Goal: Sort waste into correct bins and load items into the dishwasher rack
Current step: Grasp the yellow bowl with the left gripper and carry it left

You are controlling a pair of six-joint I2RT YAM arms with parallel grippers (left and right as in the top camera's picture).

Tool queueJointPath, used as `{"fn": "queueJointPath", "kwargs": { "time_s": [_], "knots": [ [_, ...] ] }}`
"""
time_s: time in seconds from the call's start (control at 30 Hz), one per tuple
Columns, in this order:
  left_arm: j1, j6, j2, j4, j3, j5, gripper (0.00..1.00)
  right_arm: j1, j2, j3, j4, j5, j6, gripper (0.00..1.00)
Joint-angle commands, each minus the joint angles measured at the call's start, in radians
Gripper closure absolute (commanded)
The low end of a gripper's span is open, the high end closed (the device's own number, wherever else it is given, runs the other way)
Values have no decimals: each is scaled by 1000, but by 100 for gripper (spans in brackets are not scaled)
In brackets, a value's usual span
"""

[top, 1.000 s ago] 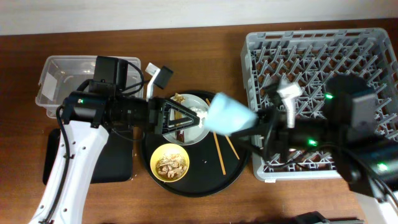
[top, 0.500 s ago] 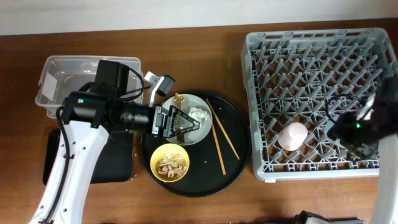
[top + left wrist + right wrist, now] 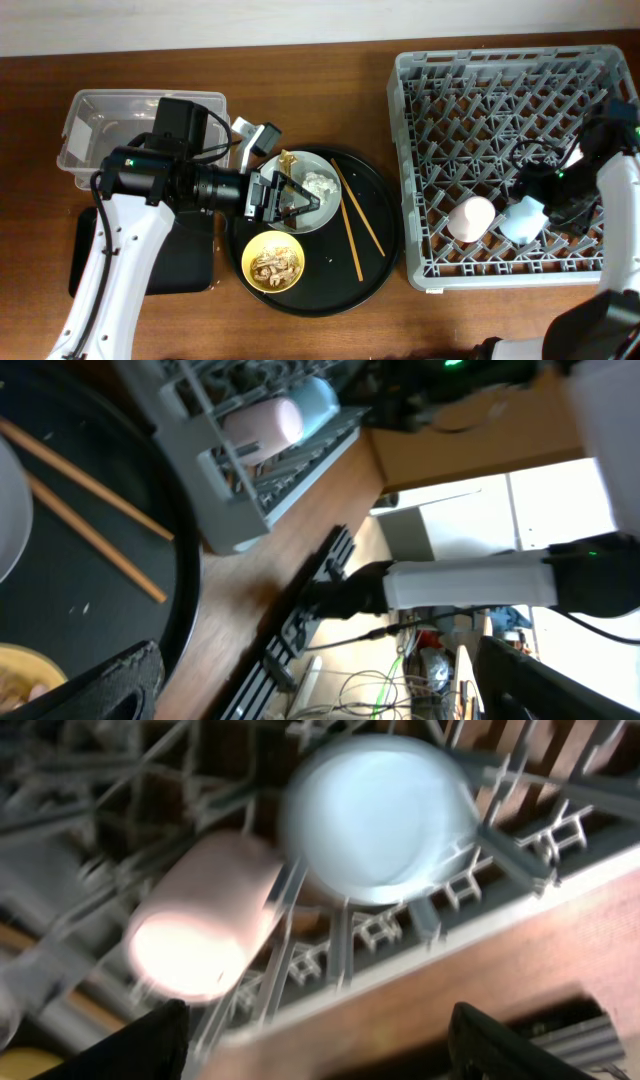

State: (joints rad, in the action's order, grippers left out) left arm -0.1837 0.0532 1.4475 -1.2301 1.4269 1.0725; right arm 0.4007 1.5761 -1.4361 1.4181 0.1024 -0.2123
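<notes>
My left gripper is open and empty, high above the grey plate on the round black tray. A white tissue and a brown-gold wrapper strip lie on the plate. The yellow bowl holds brownish food scraps. Chopsticks lie on the tray. In the dishwasher rack, the pink cup and blue cup lie side by side near the front edge. My right gripper is open beside the blue cup.
The clear tub stands at the back left, with the flat black tray in front of it, partly under my left arm. The round black tray sits between them and the rack.
The blue cup, in the air over the tray a second ago, now lies in the rack beside the pink cup. My right arm swung over the rack. My left gripper has hardly moved.
</notes>
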Motion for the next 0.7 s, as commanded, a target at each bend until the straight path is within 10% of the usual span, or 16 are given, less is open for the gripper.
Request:
{"fn": "queueJointPath", "kwargs": {
  "time_s": [0.0,0.17,0.37,0.67],
  "knots": [
    [2,8,-3,-37,8,-119,6,2,-123,-157,100,113,52,16],
    [-176,-253,-2,-81,-23,-763,11,-101,-335,-212,164,298,108,8],
    [-473,-603,10,79,-242,-1156,36,-243,-434,-212,166,298,108,6],
    [-536,-719,106,420,-499,-1060,56,-270,-422,-211,175,298,108,6]
  ]
}}
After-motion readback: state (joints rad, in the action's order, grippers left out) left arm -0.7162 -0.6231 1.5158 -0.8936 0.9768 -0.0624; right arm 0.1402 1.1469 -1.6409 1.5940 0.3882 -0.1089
